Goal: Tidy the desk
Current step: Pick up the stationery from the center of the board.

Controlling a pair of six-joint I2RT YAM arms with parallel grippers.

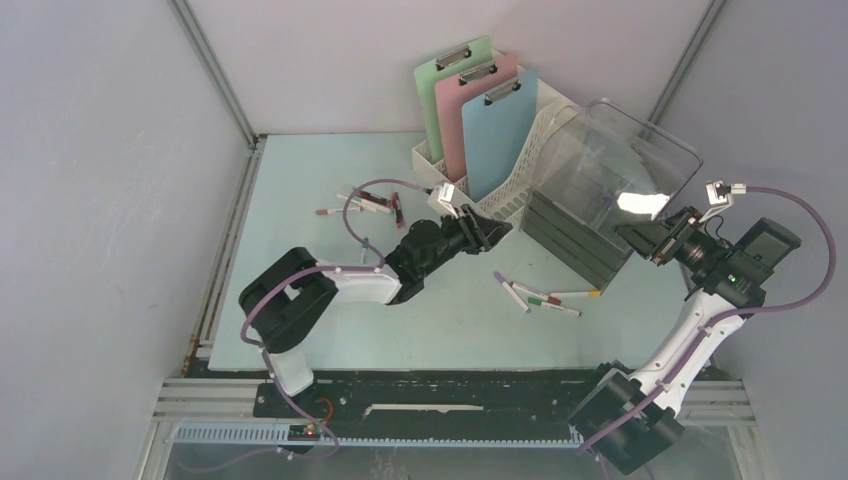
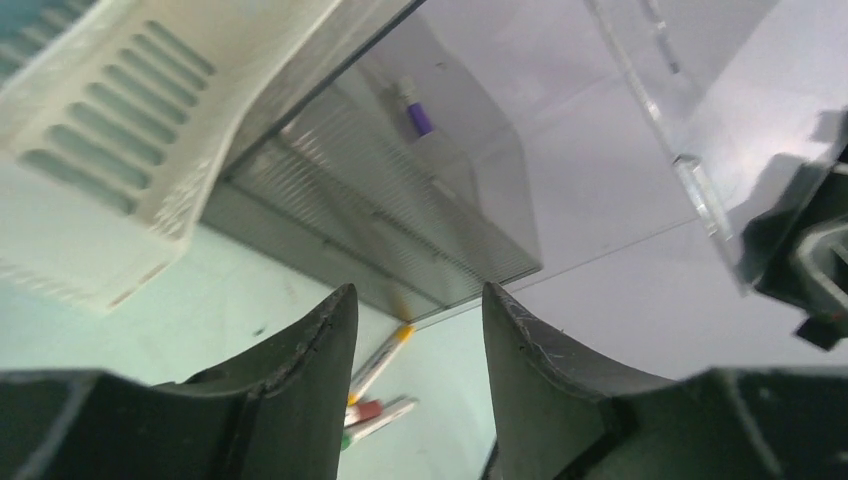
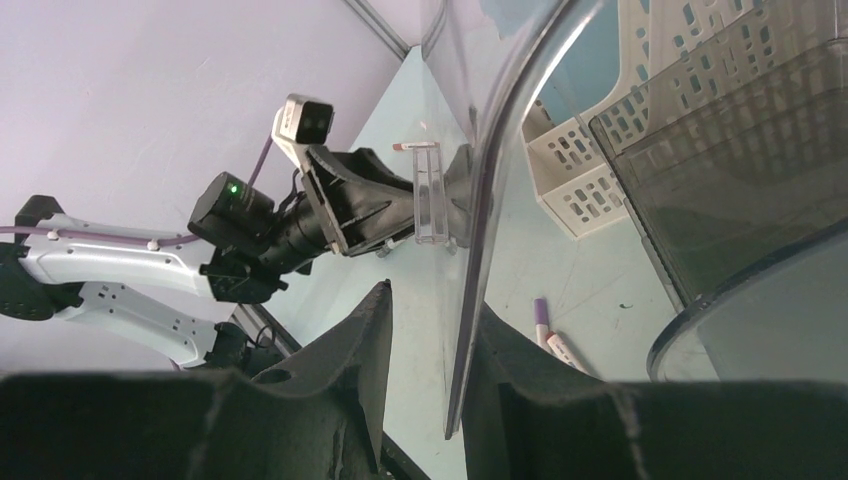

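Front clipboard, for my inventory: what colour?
Front clipboard: light blue, best in the top external view.

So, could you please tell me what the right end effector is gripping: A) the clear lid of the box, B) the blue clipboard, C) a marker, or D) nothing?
A: the right end effector clamps the clear lid by its edge, raised over the grey box.
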